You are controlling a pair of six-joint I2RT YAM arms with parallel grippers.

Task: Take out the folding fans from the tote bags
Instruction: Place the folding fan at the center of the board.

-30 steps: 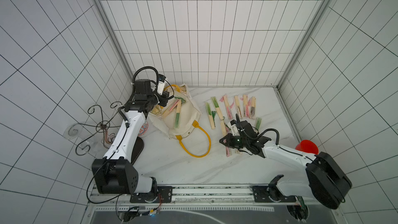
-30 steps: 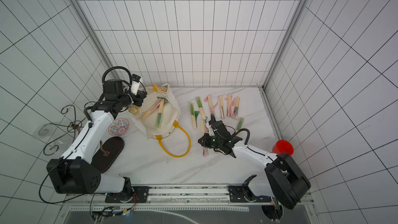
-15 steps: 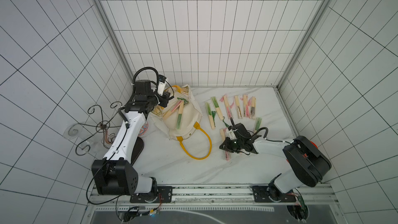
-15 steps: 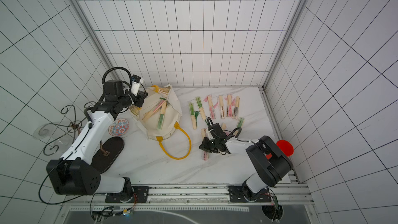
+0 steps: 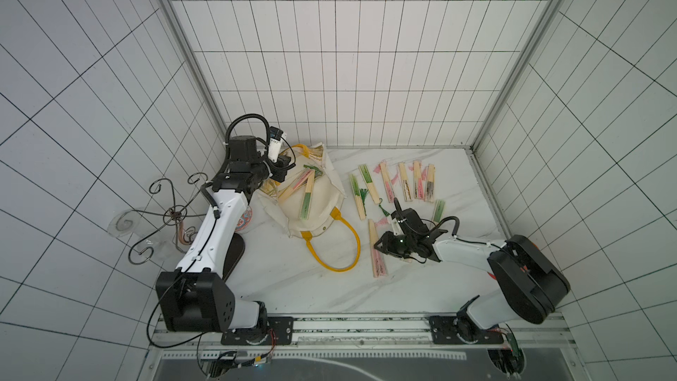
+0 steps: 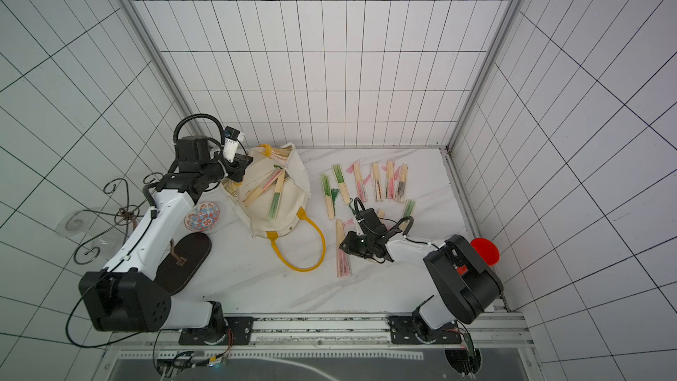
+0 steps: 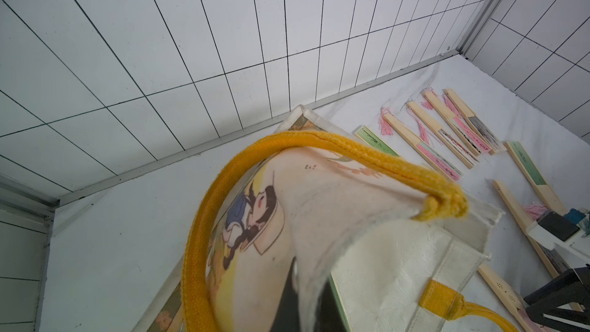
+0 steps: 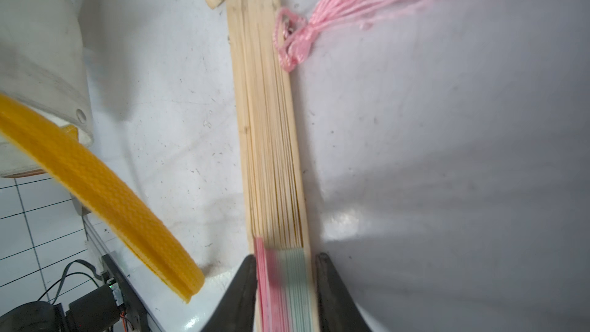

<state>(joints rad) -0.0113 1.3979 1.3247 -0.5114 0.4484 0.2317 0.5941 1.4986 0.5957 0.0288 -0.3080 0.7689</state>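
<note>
The cream tote bag (image 5: 318, 214) (image 6: 289, 196) lies at the back left with its mouth held open. My left gripper (image 5: 284, 168) (image 6: 243, 166) (image 7: 311, 311) is shut on the bag's rim (image 7: 319, 250) by the upper yellow handle (image 7: 351, 150). Inside the mouth show up to three folding fans (image 5: 307, 201). Several more fans (image 5: 403, 185) (image 6: 377, 185) lie in a row on the table. My right gripper (image 5: 381, 245) (image 6: 346, 243) (image 8: 285, 269) is low over a pink-and-green fan (image 5: 379, 267) (image 8: 271, 138) that lies flat, jaws open on either side of it.
A curly wire stand (image 5: 172, 210), a patterned bowl (image 6: 202, 217) and a dark oval board (image 6: 183, 265) sit left of the bag. A red cup (image 6: 485, 251) stands at the right edge. The bag's lower yellow handle (image 5: 351, 251) loops out close to the right gripper.
The right gripper's jaws have parted from the pink-and-green fan, which now lies on the table. The right arm has folded in closer. The left arm has kept still.
</note>
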